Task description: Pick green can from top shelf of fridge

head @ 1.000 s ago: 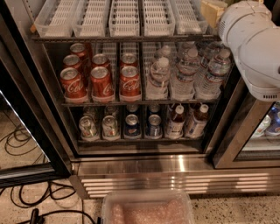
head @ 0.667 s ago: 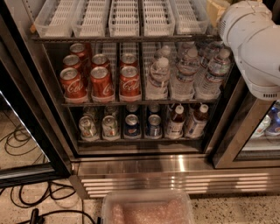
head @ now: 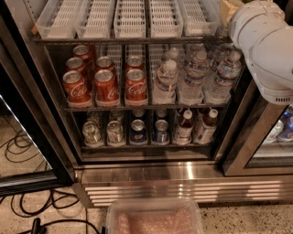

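Observation:
The fridge [head: 183, 173] stands open in front of me. Its top shelf [head: 128, 40] carries a row of white slotted trays [head: 130, 18], and the parts of them in view hold nothing. No green can shows anywhere in view. My white arm [head: 265, 45] fills the upper right, in front of the shelf's right end. My gripper is partly in view at the top edge of the frame. Its yellowish finger [head: 229, 7] shows at the arm's upper left.
Red cola cans [head: 106, 87] and water bottles [head: 194, 77] fill the middle shelf. Mixed cans [head: 137, 131] and small bottles [head: 183, 125] stand on the lower shelf. A black door frame [head: 27, 128] is on the left, a shut glass door [head: 256, 137] on the right, a clear plastic bin [head: 153, 219] below, and cables [head: 27, 205] on the floor.

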`<state>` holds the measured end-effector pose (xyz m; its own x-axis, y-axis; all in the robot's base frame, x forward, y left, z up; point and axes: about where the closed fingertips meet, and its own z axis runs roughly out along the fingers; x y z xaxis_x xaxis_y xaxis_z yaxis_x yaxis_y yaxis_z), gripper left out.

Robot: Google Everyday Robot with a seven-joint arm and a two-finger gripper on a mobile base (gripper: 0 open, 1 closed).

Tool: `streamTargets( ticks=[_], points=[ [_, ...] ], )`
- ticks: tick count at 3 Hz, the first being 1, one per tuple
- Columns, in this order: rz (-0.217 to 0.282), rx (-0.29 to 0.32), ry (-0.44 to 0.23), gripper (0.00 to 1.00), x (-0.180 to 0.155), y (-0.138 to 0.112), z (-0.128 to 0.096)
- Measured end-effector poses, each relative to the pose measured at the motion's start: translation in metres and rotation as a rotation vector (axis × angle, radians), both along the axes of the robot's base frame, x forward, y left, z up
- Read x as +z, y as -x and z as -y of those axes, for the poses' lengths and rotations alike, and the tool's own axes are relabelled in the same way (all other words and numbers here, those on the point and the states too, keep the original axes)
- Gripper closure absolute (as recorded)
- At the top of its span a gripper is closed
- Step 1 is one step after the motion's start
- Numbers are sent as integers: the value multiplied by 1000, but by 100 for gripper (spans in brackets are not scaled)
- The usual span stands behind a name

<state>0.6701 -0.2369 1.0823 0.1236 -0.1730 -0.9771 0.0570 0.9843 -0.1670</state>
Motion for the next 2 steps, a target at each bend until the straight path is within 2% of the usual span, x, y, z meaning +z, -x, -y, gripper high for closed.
streamTargets(
  ticks=[1, 2],
  points=[
    [0, 0, 0, 100, 0, 0, 0],
    [12, 7, 13, 100, 7, 3, -1]
  ],
)
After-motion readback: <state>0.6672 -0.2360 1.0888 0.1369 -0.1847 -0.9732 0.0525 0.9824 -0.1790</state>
